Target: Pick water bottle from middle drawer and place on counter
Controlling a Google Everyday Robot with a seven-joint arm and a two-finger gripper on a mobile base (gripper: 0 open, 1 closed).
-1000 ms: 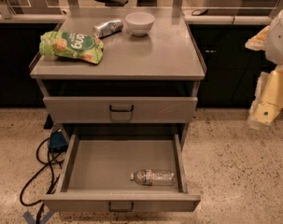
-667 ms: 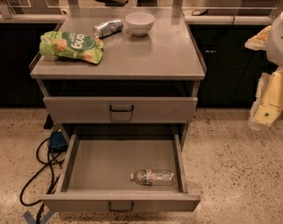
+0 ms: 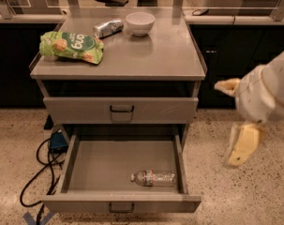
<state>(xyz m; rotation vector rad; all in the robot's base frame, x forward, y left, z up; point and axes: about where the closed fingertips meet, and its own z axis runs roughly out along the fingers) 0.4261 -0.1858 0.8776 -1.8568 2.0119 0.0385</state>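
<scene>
The water bottle [image 3: 153,177] is a small clear ribbed bottle lying on its side at the front right of the open middle drawer [image 3: 104,165], a shallow grey tray pulled out low on the cabinet. The counter [image 3: 151,55] is the cabinet's flat grey top. My gripper [image 3: 234,117] hangs in the air to the right of the cabinet, at about the height of the closed drawer. It is open and empty, its pale yellow fingers [image 3: 241,146] spread wide. It is well apart from the bottle, up and to the right.
On the counter lie a green snack bag [image 3: 72,46], a silvery can [image 3: 108,28] and a white bowl [image 3: 140,22]. A taller-fronted grey drawer [image 3: 121,109] is shut above the open one. Black cables [image 3: 41,170] and a blue box [image 3: 57,141] lie on the floor at left.
My gripper has moved left and down, closer to the cabinet's right side. The bottle, the drawers and the things on the counter have not moved.
</scene>
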